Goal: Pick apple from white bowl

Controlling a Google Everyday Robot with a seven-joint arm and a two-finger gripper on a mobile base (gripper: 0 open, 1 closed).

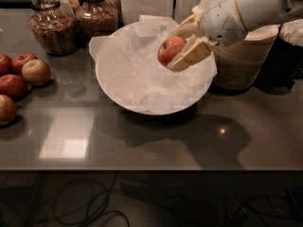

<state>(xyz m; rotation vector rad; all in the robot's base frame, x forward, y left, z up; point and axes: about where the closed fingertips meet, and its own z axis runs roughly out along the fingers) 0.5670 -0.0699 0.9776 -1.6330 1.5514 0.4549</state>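
The apple (169, 49) is orange-red and round, held between the two beige fingers of my gripper (178, 45). The gripper is shut on it and holds it in the air above the right part of the white bowl (124, 98). The bowl is wide and shallow, lined with crumpled white paper, and stands mid-table. My white arm comes in from the upper right.
Several darker red apples (19, 74) lie at the table's left edge. Two glass jars (52, 25) of brown food stand at the back left. A stack of beige paper bowls (246, 56) stands right of the white bowl, behind my arm.
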